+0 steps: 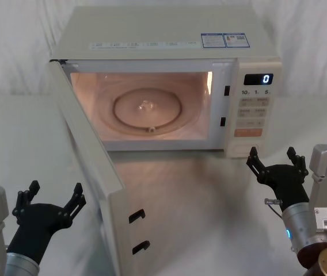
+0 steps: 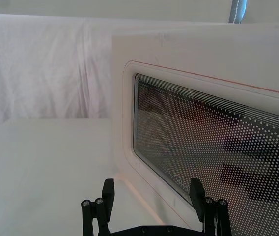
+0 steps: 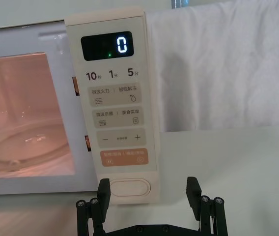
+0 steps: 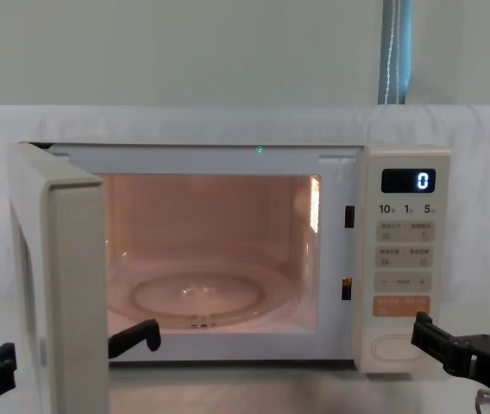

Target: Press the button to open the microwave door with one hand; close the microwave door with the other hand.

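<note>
Door open, closing step pending.
Microwave door point(image 1: 91, 167) should be pushed from its outer face at 3 o'clock of left claw point(image 1: 49, 198), fingers apart; right claw point(image 1: 277, 161) apart, parked near button point(image 3: 129, 187).

Open microwave door point(image 1: 91, 172) blocks centre; bare table point(image 1: 209, 190) beside it.

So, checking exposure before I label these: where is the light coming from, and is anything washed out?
Head and chest views: the microwave cavity glows warm pink from its own lamp. Right wrist view: display digit stays crisp. Left wrist view: the microwave door looks pale, nearly blending into the backdrop.
</note>
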